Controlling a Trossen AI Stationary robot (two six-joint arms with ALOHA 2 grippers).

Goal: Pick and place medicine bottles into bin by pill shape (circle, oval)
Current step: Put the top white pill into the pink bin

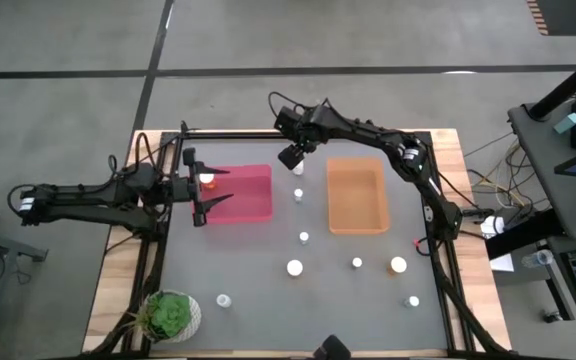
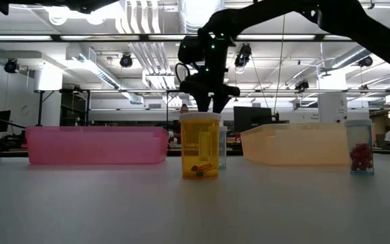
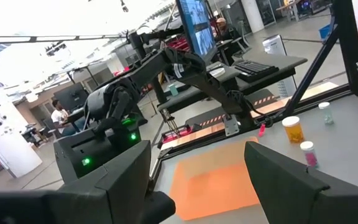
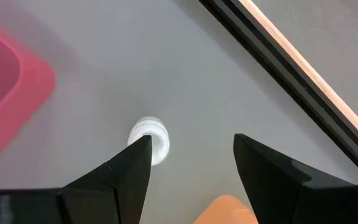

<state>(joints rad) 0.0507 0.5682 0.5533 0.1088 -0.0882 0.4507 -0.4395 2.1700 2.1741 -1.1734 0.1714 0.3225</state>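
Observation:
My left gripper (image 1: 218, 186) is open over the left end of the pink bin (image 1: 248, 200). A white-capped, orange-tinted bottle (image 1: 208, 180) shows between its fingers in the high view. The left wrist view (image 3: 197, 168) shows nothing between the fingers. My right gripper (image 1: 293, 157) is open above the table between the pink bin and the orange bin (image 1: 356, 195), near the far edge. A small white-capped bottle (image 4: 149, 138) stands on the table below it, beside one fingertip. Several more bottles stand on the table, such as one near the middle (image 1: 294, 267).
A white pot with a green plant (image 1: 173, 315) stands at the near left corner. Loose bottles (image 1: 398, 265) are scattered over the near half of the table. In the low view an orange bottle (image 2: 200, 146) stands in front and one with red pills (image 2: 361, 149) at the right.

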